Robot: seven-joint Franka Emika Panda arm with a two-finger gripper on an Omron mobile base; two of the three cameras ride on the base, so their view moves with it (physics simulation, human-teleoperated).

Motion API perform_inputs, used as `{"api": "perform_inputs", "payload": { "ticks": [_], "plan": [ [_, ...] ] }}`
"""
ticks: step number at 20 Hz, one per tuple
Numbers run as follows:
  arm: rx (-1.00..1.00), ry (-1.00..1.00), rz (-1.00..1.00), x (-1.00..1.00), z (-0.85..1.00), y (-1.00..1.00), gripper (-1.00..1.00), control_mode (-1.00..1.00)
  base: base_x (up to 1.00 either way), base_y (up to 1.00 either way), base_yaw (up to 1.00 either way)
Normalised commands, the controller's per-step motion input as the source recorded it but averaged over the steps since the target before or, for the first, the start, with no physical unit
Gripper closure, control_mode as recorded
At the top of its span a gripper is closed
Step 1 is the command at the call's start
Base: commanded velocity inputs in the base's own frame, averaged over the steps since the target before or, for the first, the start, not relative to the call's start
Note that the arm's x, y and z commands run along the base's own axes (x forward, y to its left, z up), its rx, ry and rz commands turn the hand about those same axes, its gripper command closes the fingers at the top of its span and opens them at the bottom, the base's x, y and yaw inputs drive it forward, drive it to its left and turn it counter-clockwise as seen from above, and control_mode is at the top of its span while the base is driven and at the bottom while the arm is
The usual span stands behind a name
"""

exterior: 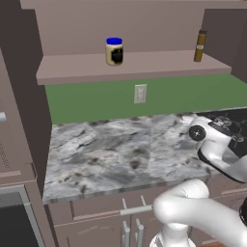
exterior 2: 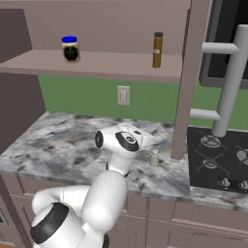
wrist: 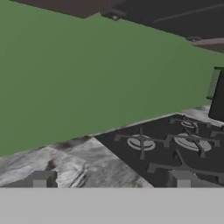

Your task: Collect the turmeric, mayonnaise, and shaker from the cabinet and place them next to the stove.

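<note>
Marble counter [exterior 2: 63,140] beside the stove [exterior 2: 218,160] already carries your shaker [exterior 2: 154,157]. Your gripper [wrist: 111,179] gapes wide, empty; mayonnaise [exterior 2: 70,48] and turmeric [exterior 2: 157,49] remain on the cabinet [exterior 2: 97,63] shelf.

Stove [wrist: 175,146] beside marble counter [wrist: 65,166]

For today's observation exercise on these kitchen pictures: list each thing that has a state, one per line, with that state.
Mayonnaise: upright on the cabinet shelf, lid on.
Turmeric: upright on the same shelf, capped.
Shaker: upright on the counter, beside the stove.
Gripper: open, holding nothing, over the counter by the stove.
</note>
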Motion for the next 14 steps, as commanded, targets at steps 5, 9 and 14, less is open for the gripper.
{"api": "perform_inputs", "payload": {
  "ticks": [5, 9, 14],
  "plan": [
    [0.00, 0.00, -0.01, -0.33, 0.35, 0.01, -1.00, -1.00, 0.00, 0.00, 0.00],
    [0.00, -0.02, 0.00, -0.63, 0.38, 0.00, -1.00, -1.00, 0.00, 0.00, 0.00],
    [0.00, -0.04, 0.01, -0.59, 0.58, 0.00, -1.00, -1.00, 0.00, 0.00, 0.00]
  ]
}}
